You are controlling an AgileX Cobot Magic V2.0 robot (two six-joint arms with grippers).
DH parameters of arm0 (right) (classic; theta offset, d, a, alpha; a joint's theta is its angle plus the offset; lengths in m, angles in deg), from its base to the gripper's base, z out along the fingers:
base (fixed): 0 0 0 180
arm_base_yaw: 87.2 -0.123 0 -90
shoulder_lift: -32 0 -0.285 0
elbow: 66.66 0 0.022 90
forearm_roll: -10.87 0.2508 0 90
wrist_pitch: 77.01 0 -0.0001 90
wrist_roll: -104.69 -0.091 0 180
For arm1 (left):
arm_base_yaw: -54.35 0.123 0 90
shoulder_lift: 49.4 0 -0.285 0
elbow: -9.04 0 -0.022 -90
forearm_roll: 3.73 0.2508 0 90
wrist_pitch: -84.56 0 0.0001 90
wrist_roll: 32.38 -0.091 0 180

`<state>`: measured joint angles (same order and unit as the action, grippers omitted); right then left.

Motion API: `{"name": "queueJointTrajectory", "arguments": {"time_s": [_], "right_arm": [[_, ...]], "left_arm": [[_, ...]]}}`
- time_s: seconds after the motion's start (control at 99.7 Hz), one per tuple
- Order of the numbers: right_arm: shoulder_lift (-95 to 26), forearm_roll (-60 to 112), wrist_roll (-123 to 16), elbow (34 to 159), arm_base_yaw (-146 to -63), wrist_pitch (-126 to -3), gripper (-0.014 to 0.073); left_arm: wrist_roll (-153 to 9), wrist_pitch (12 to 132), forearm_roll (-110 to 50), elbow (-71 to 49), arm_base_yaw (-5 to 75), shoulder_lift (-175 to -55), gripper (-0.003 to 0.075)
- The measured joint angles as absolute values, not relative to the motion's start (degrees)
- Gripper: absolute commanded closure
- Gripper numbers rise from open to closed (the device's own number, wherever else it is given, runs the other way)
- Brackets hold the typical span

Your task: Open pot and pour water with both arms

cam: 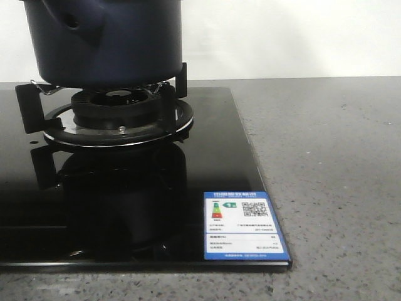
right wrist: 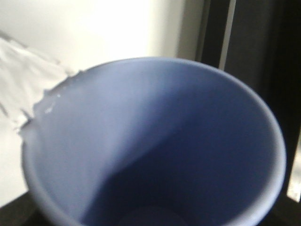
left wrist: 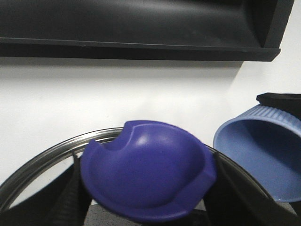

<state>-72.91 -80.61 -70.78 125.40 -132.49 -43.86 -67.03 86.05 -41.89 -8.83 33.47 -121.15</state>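
The dark navy pot [cam: 113, 44] stands on the gas burner [cam: 119, 103], its stubby handle [cam: 75, 22] toward the front left; its top is cut off by the frame. Neither gripper shows in the front view. In the left wrist view my left gripper [left wrist: 148, 190] is shut on the lid's purple-blue knob [left wrist: 146, 169], with the lid's metal rim [left wrist: 42, 157] curving behind it, held up against the wall. A light-blue cup [left wrist: 261, 150] hangs tilted beside it, a black part of my right gripper [left wrist: 281, 101] on it. The cup [right wrist: 155, 141] fills the right wrist view; water [right wrist: 28, 89] spills over its rim.
The burner sits on a black glass hob [cam: 219, 157] with a blue-and-white energy label [cam: 244, 226] at its front right corner. Grey speckled counter [cam: 332, 188] lies to the right. A black range hood [left wrist: 141, 28] hangs above against the white wall.
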Motion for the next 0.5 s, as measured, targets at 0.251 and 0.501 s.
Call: {"name": "queueJointTrajectory", "arguments": {"time_s": [0.251,0.501], "right_arm": [[-72.9,-83.3,-70.8,125.4,-132.5,-44.2,0.0316],[-72.9,-83.3,-70.8,125.5,-132.5,-44.5,0.0316]], "left_arm": [[-67.0,85.9,-40.8,-8.8,34.4,-121.1,0.0362],[-67.0,84.1,-40.5,-8.8,40.4,-121.1,0.0362]]}}
